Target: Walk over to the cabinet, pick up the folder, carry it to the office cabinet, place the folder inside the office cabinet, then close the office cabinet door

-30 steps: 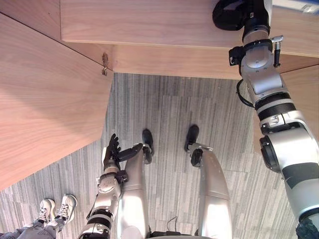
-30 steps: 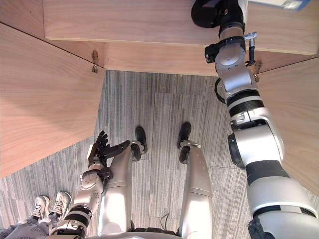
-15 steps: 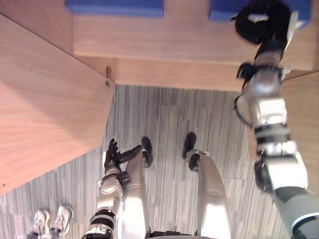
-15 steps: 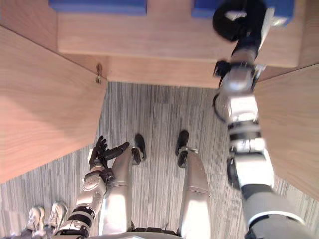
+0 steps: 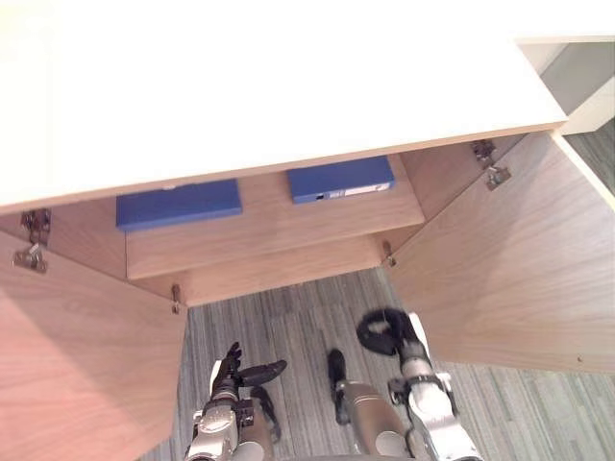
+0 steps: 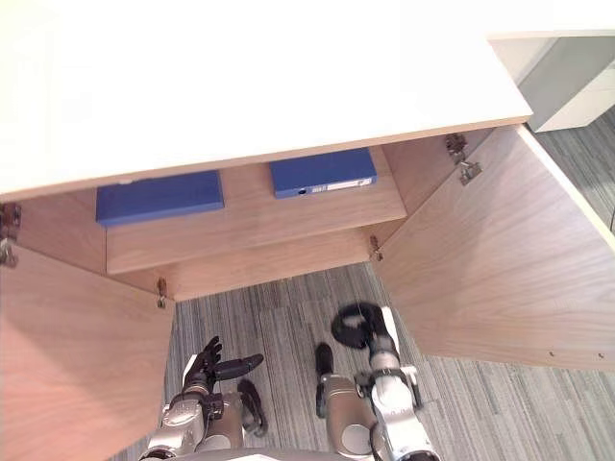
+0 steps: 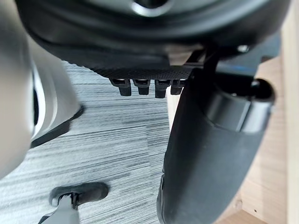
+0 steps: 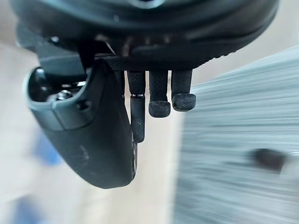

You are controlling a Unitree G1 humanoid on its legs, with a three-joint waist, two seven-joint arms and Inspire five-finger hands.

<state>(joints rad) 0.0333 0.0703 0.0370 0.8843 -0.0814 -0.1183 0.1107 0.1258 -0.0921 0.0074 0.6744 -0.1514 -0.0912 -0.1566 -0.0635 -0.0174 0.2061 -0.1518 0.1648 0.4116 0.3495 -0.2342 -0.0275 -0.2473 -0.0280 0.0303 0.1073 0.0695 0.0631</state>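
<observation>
Left eye view: the folder lies on the shelf inside the office cabinet, so the right hand hangs low, loosely curled and empty, the left hand spread; closing the door seemingly remains.

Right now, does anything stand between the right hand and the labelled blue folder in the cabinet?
Nothing visible does. The right hand hangs before the open cabinet, the labelled blue folder lies on its shelf, left door and right door swung aside.
</observation>
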